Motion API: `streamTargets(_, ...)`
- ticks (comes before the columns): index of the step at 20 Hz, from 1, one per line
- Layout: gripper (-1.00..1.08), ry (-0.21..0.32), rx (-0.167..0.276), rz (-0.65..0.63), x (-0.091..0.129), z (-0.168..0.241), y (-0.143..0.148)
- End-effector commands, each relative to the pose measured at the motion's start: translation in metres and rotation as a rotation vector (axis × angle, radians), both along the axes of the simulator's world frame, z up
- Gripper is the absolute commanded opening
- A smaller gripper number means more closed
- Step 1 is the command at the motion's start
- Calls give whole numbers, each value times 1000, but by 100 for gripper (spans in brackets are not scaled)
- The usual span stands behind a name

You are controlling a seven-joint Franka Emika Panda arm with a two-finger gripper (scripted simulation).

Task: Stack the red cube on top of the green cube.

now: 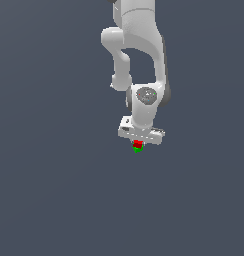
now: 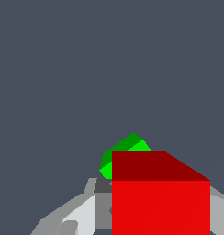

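The white two-fingered gripper (image 1: 138, 141) hung at the end of the arm, pointing straight down, and it was clenched on the small bright-red cube (image 1: 138, 144); in the wrist view the red cube (image 2: 160, 202) filled the space between the pale grey fingers (image 2: 81, 215), which pressed on it from either side. Just beneath it lay the small bright-green cube (image 1: 137, 149), of the same size, only a sliver of it showing under the red in the exterior view. From the wrist the green cube (image 2: 125, 153) peeped out past the far edge of the red one, turned at an angle to it. Whether the two cubes touched could not be told.

As a judgement, the pick and the carry seemed done, and the red cube stood over the green one. What was left was the last lowering, if any, the release, and the withdrawal.

Both cubes were plain, flat-shaded blocks with sharp edges and no markings. The arm (image 1: 139, 45) was smooth glossy white with rounded joints and a grey disc at the wrist. The ground (image 1: 49, 190) was a uniform matte slate-blue, without texture or visible edge
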State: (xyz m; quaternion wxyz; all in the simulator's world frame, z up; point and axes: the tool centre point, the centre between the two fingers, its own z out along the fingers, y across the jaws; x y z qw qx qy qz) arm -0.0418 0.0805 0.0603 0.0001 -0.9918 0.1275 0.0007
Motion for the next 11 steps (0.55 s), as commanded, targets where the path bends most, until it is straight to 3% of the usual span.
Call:
streamTargets(1,-100,-1,0,-2,2,0,1)
streamTargets(2,100,-1,0,-2,2,0,1)
streamTargets(11,100,-1,0,-2,2,0,1)
